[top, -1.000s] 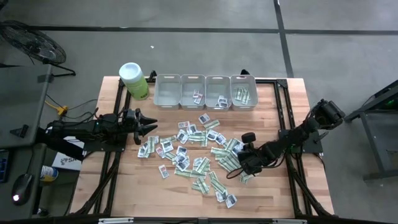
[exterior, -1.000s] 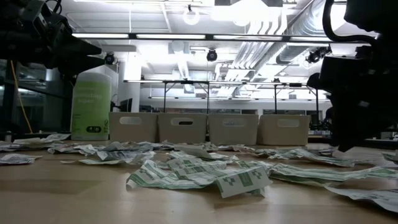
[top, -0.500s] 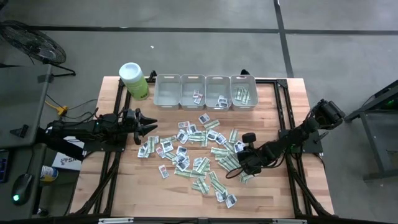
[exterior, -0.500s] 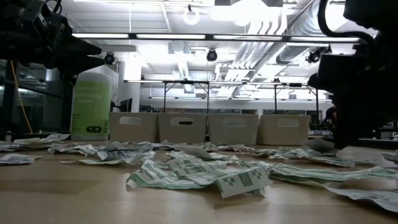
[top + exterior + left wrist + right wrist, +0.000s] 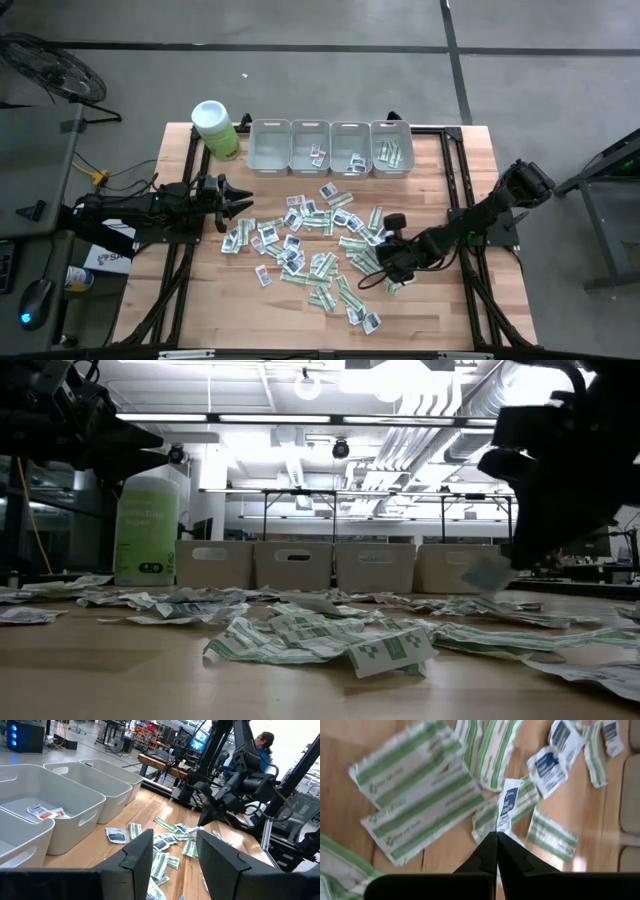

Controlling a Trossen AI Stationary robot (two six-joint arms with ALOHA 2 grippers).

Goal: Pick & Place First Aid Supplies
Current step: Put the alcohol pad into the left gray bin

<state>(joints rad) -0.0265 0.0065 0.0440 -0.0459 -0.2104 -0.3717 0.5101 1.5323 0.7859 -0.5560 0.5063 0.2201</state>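
Observation:
The first aid supplies (image 5: 310,245) are many small flat packets, white squarish ones and green-and-white strips, strewn over the middle of the wooden table. My right gripper (image 5: 380,243) hangs above the pile's right part, slanting down, shut on one small white packet with blue print (image 5: 507,805). In the low view the same packet (image 5: 487,573) shows under the gripper. My left gripper (image 5: 245,203) waits open and level at the table's left side, with nothing between its fingers (image 5: 137,855). My right gripper pinches the white-and-blue packet by one narrow end (image 5: 499,829) between its two fingertips. The fingers come slanting down from the table's right side. The packet sticks out beyond the tips, turned nearly edge-on, and hangs clear of the packets below.
Four grey bins (image 5: 330,147) stand in a row along the far edge, three of them with a few packets inside. A lime-green canister with a white lid (image 5: 216,130) stands at the far left. Bare wood lies along the near edge.
My right gripper has risen from the pile and gone a little toward the table's left. The white-and-blue packet has come up with it and now hangs clear of the other packets.

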